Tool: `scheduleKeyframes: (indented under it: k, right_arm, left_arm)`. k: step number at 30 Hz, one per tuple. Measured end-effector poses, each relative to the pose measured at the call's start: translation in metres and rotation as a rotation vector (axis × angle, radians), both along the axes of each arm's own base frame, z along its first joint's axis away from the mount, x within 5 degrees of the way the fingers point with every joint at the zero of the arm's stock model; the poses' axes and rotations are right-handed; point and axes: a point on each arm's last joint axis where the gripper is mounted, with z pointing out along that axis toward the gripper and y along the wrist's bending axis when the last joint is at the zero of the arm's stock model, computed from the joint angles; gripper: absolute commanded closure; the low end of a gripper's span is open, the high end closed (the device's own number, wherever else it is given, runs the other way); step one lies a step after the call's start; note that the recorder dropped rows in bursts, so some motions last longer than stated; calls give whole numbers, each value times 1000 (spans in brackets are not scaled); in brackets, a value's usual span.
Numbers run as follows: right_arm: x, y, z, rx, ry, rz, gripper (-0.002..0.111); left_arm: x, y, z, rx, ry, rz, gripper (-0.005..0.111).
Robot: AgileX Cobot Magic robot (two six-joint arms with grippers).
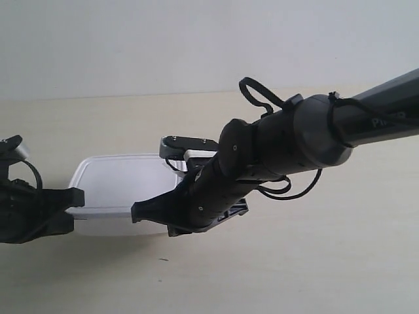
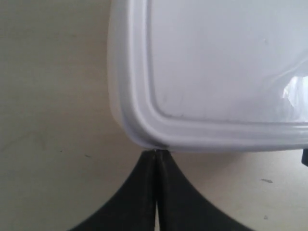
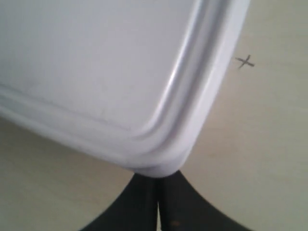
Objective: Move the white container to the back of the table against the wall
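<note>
The white container [image 1: 118, 183] lies flat on the table [image 1: 294, 275], well in front of the wall [image 1: 196, 46]. The gripper [image 1: 77, 199] of the arm at the exterior view's left touches its left front corner. The other arm's gripper [image 1: 139, 212] meets its front edge further right. In the left wrist view my left gripper [image 2: 157, 153] is shut, its tips against the rim of the container [image 2: 216, 72]. In the right wrist view my right gripper [image 3: 158, 179] is shut, its tips tucked under a rounded corner of the container [image 3: 96, 62].
The long dark arm [image 1: 314, 137] at the exterior view's right reaches across the table's middle and hides the container's right end. A small pencilled cross [image 3: 245, 61] marks the tabletop beside the container. Tiny dark specks [image 1: 163, 260] dot the wood in front.
</note>
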Motion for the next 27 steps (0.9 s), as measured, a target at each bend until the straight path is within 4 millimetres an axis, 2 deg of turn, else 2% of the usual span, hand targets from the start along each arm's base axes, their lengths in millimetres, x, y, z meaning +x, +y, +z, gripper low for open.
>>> scheduleKeyframes:
  k: [10, 15, 19, 27]
  right_arm:
    - [29, 8, 10, 41, -35, -20, 108]
    - [38, 11, 9, 33, -34, -6, 108]
    - [41, 15, 6, 30, -28, 3, 108]
    - [46, 18, 6, 25, -42, 18, 108]
  left_arm:
    - [4, 3, -4, 43, -15, 7, 107]
    - [19, 3, 5, 39, -60, 13, 107]
    - [22, -8, 5, 0, -38, -33, 107]
    - [9, -42, 3, -56, 16, -175, 107]
